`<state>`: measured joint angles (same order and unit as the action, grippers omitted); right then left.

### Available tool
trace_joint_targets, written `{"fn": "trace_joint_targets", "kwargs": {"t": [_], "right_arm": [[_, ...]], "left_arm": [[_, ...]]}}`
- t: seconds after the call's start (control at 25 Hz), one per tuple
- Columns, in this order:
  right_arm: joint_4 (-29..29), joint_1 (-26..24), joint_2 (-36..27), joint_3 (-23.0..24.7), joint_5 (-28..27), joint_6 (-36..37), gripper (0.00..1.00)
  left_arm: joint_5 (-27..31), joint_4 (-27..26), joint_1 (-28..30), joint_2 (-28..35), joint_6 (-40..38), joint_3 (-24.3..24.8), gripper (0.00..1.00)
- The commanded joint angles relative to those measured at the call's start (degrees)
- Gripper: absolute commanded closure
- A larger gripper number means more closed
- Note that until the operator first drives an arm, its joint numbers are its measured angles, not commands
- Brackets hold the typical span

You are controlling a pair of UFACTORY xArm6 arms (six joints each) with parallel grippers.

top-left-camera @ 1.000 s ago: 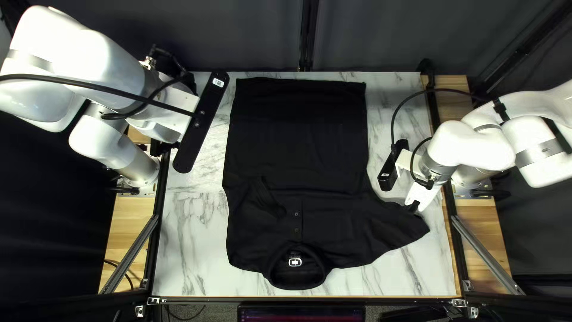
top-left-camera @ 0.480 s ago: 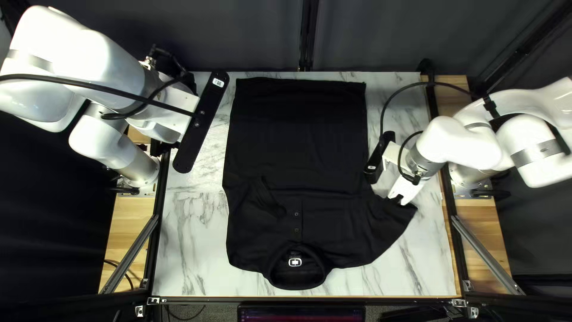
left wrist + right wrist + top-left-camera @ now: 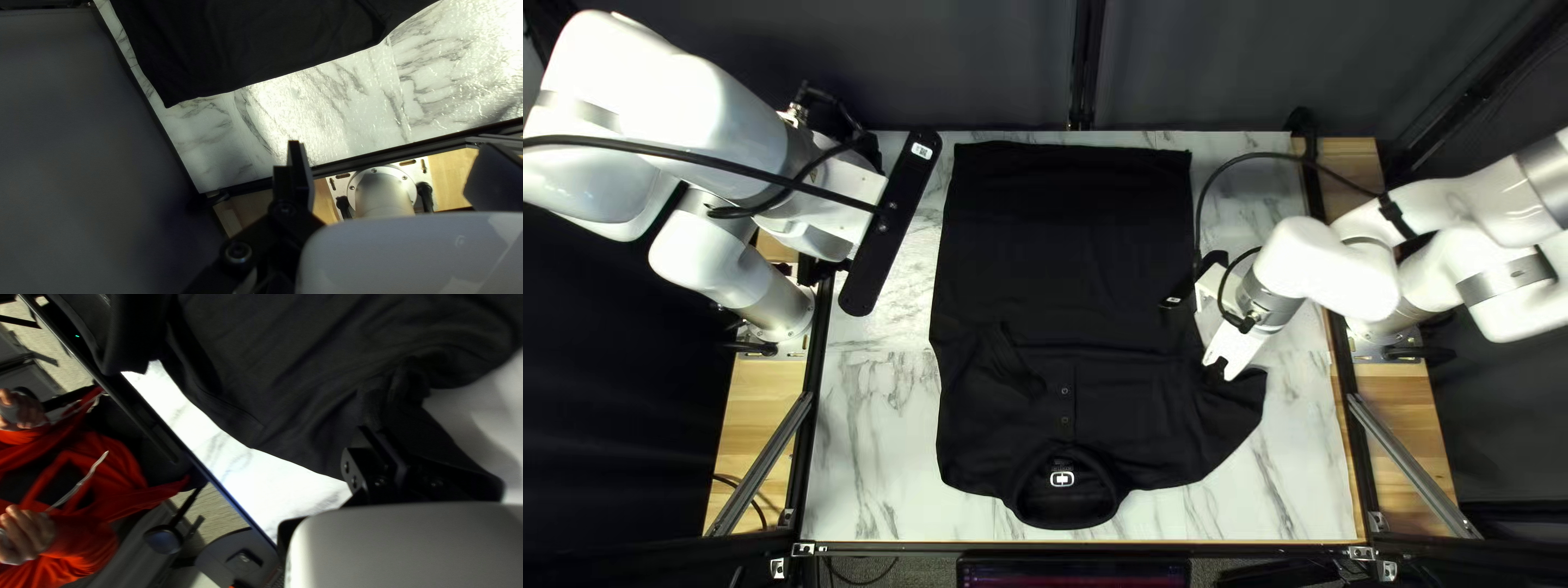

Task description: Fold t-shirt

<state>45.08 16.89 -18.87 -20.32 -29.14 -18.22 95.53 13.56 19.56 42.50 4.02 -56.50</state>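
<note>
Black cloth covers the middle of the marble-patterned table (image 3: 871, 446): it's the t-shirt (image 3: 1067, 250), spread out with its hem toward the dark curtain (image 3: 980, 76) and its collar (image 3: 1064, 506) by the near edge. A short row of buttons (image 3: 1065, 405) faces up above the collar. One sleeve (image 3: 1010, 365), over toward the left arm's side, lies folded in across the chest.

The other sleeve (image 3: 1236, 403) is the busy one. The right gripper (image 3: 1216, 368) is down at it, and from its wrist I can see the two fingers nearly together with a pinch of that black fabric caught between them. The cloth bunches up right around the tips, and part of the sleeve sticks out past them toward the right arm's base.

The left gripper (image 3: 817, 242) hangs over the table's left side, beside the shirt and apart from it. Its fingers are spread wide, with nothing between them.

Past the near edge there's a person in a bright orange-red top (image 3: 81, 473), one hand (image 3: 27, 533) low by the sleeve's end, a pale cord (image 3: 87, 476) near it.
</note>
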Motion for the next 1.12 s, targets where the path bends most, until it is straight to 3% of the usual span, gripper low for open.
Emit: {"fn": "trace_joint_targets", "kwargs": {"t": [0.04,0.44,0.64,0.88,1.12], "right_arm": [[0.0,0.0,0.0,0.0,0.0,0.0,1.00],[-2.3,1.9,1.3,-4.4,-0.6,-7.4,1.00],[1.8,-0.1,1.4,-4.2,-1.3,-5.6,1.00],[7.9,-4.5,6.8,-7.8,-2.5,-0.7,1.00],[8.6,-5.9,8.7,-8.5,-1.2,-2.1,1.00]], "left_arm": [[0.0,0.0,0.0,0.0,0.0,0.0,0.00],[0.0,0.0,0.0,0.0,0.0,0.0,0.00],[0.0,0.0,0.0,0.0,0.0,0.0,0.00],[0.0,0.0,0.0,0.0,0.0,0.0,0.00],[0.0,0.0,0.0,0.0,0.0,0.0,0.00]]}}
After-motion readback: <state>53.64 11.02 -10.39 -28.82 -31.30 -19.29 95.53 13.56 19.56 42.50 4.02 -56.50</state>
